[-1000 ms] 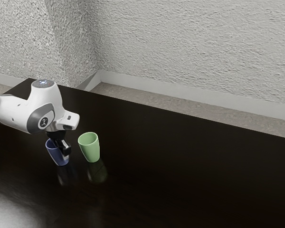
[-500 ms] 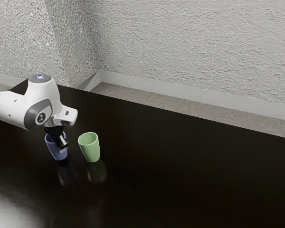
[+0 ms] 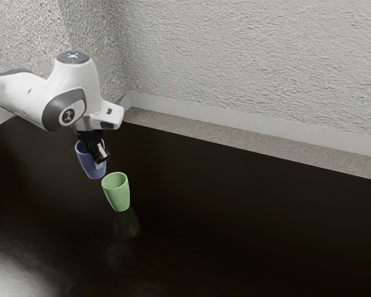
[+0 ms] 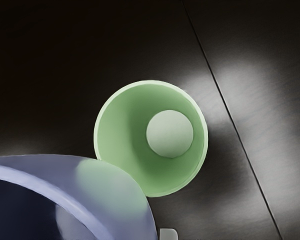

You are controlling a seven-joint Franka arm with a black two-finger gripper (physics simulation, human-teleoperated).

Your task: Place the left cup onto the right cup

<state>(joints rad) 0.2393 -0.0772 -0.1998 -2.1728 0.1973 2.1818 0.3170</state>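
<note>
Two cups: one blue cup (image 3: 88,164), airborne, pinched by the gripper (image 3: 99,153); one green cup (image 3: 115,191) at its five o'clock, upright on the dark table (image 3: 235,216).

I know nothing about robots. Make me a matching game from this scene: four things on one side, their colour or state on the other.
1 blue cup
2 green cup
3 gripper
4 table

A stands upright on the table
B dark and glossy
C up in the air
D shut on a cup's wall

Pairs: 1-C, 2-A, 3-D, 4-B
</note>
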